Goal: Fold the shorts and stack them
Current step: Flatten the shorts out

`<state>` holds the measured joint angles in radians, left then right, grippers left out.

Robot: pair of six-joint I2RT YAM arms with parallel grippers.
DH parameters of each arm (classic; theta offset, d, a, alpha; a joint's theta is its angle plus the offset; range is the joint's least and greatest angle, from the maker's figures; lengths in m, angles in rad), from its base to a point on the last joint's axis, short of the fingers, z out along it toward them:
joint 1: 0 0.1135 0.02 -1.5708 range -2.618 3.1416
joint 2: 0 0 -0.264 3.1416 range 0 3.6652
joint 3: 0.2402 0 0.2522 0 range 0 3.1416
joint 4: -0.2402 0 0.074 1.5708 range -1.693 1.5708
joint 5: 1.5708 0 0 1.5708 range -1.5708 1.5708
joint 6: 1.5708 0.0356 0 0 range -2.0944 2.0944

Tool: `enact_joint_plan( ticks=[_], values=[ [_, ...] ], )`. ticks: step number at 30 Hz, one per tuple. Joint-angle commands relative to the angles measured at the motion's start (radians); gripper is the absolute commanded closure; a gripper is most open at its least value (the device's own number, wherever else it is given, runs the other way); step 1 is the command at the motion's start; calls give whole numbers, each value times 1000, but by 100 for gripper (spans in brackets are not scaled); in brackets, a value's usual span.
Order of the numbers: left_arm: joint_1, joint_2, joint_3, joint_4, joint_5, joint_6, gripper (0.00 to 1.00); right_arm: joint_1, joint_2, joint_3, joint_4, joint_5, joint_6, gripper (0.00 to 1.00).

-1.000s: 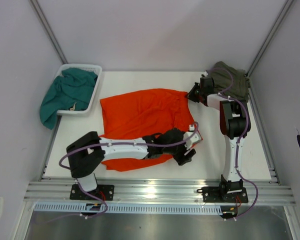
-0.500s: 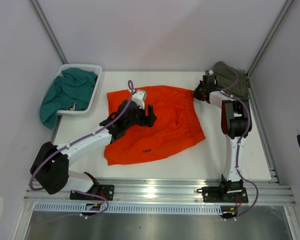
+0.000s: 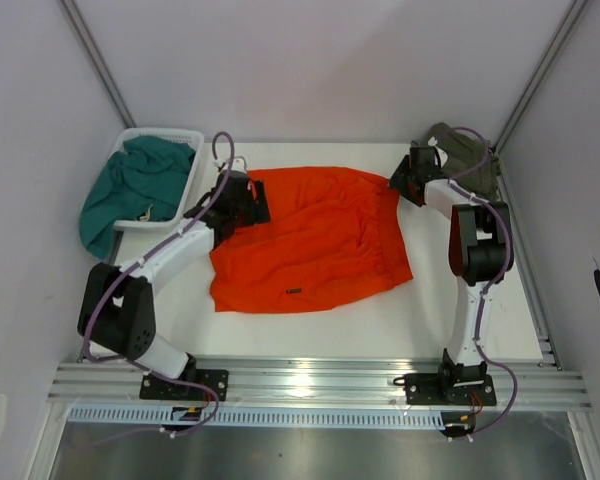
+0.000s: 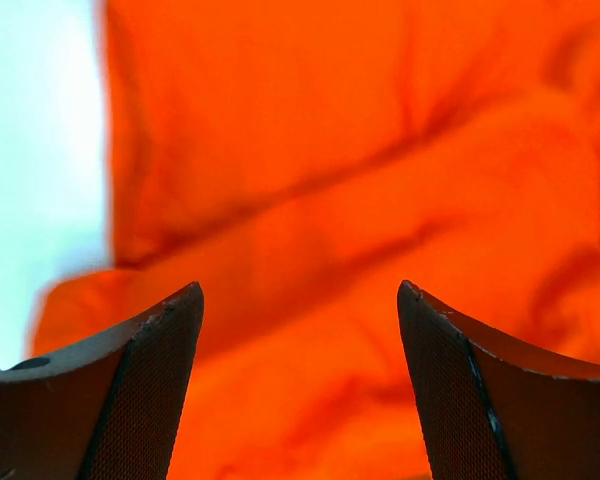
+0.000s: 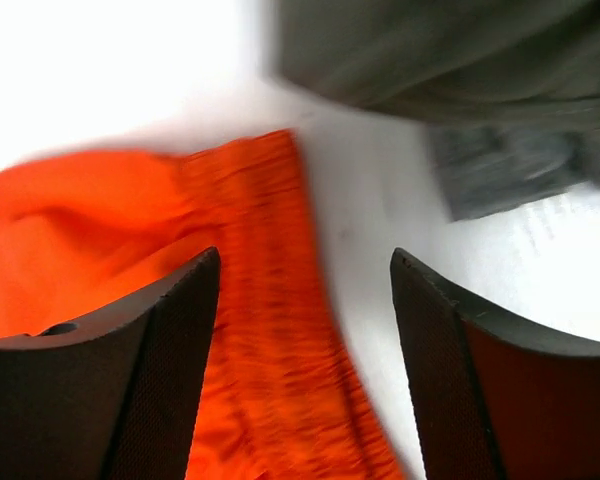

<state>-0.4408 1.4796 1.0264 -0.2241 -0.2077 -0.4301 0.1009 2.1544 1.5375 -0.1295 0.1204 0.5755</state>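
Note:
Bright orange shorts lie spread flat in the middle of the white table, with the gathered waistband along their right side. My left gripper hovers over their far left corner, open, and only orange fabric shows below its fingertips. My right gripper is at the far right corner, open, above the waistband end and bare table. Nothing is held by either. An olive garment lies bunched behind the right gripper.
A white basket at the far left holds a teal garment that spills over its near edge. The olive garment lies close beyond the right fingers. Metal rails run along the table's near edge.
My left arm swung from the shorts' near right side across to their far left corner. The shorts now lie a little farther to the right and away from the near edge. My right gripper has opened.

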Motion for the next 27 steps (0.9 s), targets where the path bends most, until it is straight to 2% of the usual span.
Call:
enact_joint_plan(
  ticks=[1, 2, 3, 5, 9, 13, 16, 19, 23, 27],
  values=[
    [82, 62, 151, -57, -42, -18, 20, 36, -97, 79, -71, 39, -71, 30],
    [91, 86, 179, -104, -79, -4, 20, 42, -122, 75, -76, 9, -80, 34],
    [108, 149, 269, -127, -96, 4, 20, 48, -132, 73, -90, -2, -83, 35],
    [126, 204, 311, -149, -101, 25, 21, 78, -154, 62, -137, -8, -97, 37],
    [218, 352, 423, -199, 14, 36, 23, 143, -272, -52, -174, 18, -105, 41],
    [255, 422, 475, -192, 60, 68, 28, 194, -405, -290, -98, 19, -98, 62],
    [260, 481, 524, -233, 51, 86, 30, 204, -468, -352, -114, -4, -86, 68],
    [272, 516, 569, -244, 63, 85, 30, 238, -548, -445, -124, 13, -80, 68],
    [292, 533, 563, -196, 117, 85, 31, 295, -643, -539, -191, 97, -78, 57],
    [294, 559, 599, -190, 105, 105, 37, 292, -712, -615, -286, 102, -69, 56]
  ],
)
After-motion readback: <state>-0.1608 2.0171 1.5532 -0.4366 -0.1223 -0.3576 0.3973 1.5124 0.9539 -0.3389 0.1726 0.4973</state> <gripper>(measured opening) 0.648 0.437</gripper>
